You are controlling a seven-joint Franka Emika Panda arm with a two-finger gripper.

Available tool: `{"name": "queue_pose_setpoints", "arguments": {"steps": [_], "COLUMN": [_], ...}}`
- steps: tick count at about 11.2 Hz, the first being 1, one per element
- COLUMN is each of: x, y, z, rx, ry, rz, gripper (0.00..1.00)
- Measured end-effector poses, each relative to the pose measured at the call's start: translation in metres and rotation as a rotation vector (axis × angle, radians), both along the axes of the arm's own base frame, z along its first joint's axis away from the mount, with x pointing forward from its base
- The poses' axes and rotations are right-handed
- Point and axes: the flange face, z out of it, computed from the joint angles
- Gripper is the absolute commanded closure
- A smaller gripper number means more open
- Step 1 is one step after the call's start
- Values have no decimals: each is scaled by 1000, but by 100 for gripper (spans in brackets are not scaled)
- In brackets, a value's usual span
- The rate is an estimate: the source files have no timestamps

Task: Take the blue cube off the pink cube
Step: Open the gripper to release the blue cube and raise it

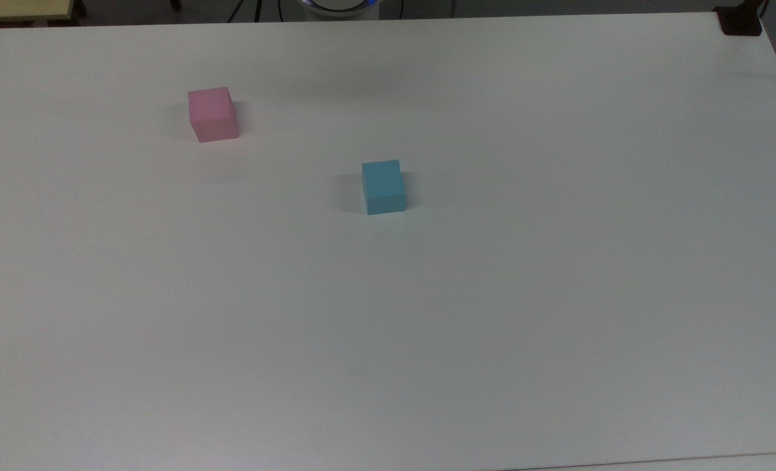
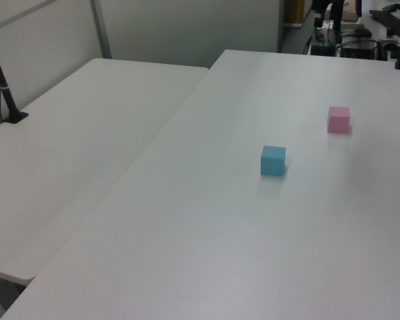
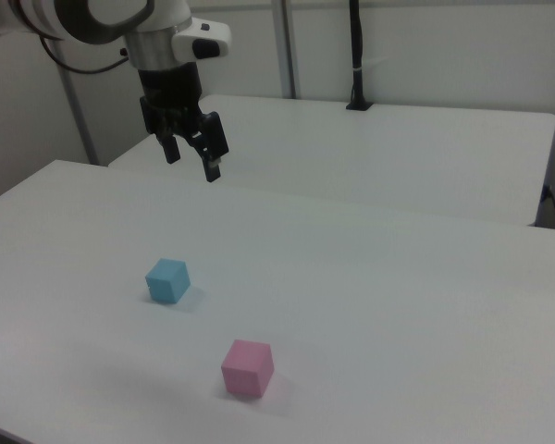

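Observation:
The blue cube (image 1: 383, 187) rests flat on the white table (image 1: 493, 294), apart from the pink cube (image 1: 212, 114), which stands to its upper left in the top view. The left view has the blue cube (image 2: 273, 161) near the middle and the pink cube (image 2: 339, 119) farther right. In the right view my gripper (image 3: 192, 154) hangs high above the table, behind the blue cube (image 3: 167, 280), open with nothing between its fingers. The pink cube (image 3: 247, 368) sits nearer the front there.
A second white table (image 2: 67, 153) adjoins on the left view's left, with a black pole (image 2: 3, 87) clamped at its edge. A black clamp (image 1: 740, 19) sits at the top view's upper right table corner.

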Motion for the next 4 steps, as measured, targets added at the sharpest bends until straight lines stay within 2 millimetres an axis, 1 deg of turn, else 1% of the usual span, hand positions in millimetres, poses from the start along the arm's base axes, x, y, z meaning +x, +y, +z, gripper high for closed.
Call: {"name": "queue_pose_setpoints", "arguments": {"steps": [2,4], "x": [1,6], "y": [-7,-12], "z": [-6,-9], "rx": [-60,-71], "ry": [13,-1], "rz": [130,177], "gripper": [0,0]}}
